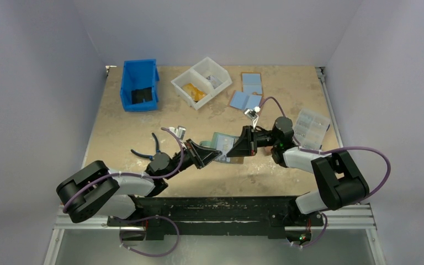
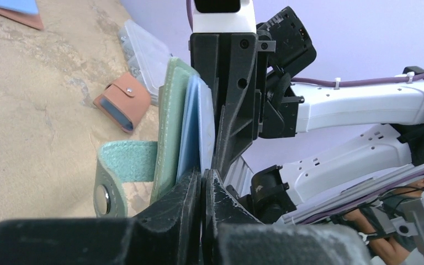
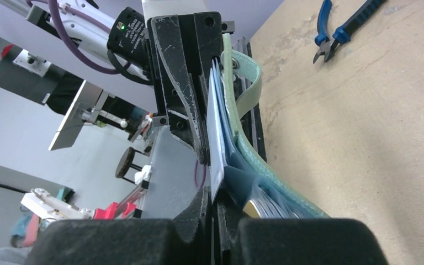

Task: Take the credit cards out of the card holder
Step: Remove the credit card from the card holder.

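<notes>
The teal card holder (image 1: 221,144) hangs above the table's middle, held on edge between both arms. In the left wrist view its green cover (image 2: 168,127) stands upright and its snap strap (image 2: 110,182) droops to the left. My left gripper (image 2: 204,185) is shut on a thin inner sleeve of it. In the right wrist view my right gripper (image 3: 212,201) is shut on the edge of a pale inner sleeve of the holder (image 3: 256,165). Card edges show in the sleeves (image 3: 265,207). The two grippers (image 1: 207,154) (image 1: 237,148) face each other closely.
A blue bin (image 1: 139,85) and a white two-part tray (image 1: 201,83) stand at the back. Flat blue-and-brown wallets (image 1: 248,91) lie back right, a clear plastic box (image 1: 311,128) right. Pliers (image 1: 149,149) lie by the left arm. A salmon wallet (image 2: 122,102) lies near the box.
</notes>
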{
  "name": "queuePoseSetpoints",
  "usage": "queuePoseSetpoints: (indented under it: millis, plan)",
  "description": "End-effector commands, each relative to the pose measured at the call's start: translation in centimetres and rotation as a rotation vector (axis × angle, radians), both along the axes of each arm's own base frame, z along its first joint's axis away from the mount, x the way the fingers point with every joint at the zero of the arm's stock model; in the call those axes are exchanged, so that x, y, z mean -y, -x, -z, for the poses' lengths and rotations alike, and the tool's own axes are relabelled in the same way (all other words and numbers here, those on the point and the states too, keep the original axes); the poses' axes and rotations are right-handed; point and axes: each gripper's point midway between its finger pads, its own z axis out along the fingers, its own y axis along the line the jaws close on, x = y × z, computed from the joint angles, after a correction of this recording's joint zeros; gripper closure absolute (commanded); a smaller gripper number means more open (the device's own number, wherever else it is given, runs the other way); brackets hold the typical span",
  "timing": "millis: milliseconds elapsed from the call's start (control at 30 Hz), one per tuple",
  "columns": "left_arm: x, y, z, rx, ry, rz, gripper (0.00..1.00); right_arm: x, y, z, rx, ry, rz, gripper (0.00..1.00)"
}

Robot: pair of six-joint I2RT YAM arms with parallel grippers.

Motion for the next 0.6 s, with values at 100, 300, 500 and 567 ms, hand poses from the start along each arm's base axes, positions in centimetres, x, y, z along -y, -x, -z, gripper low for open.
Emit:
queuePoseSetpoints:
  millis: [100, 300, 500, 567]
  plan:
    - [-1.1, -0.8, 0.3, -0.049, 0.022, -0.047, 0.86, 0.0, 0.1, -0.8, 0.106, 0.009, -0.025, 1.00]
    - [-0.3, -0.4, 0.4, -0.045, -0.031, 0.018, 0.62, 0.0, -0.5, 0.4, 0.091, 0.056, -0.021, 1.00]
    - [-0.1, -0.2, 0.4, -0.050, -0.030, 0.055, 0.63, -0.1, -0.6, 0.9, 0.085, 0.072, -0.025, 1.00]
    - [0.0, -0.1, 0.3, -0.049, -0.021, 0.070, 0.65, -0.1, -0.7, 1.3, 0.088, 0.084, -0.024, 1.00]
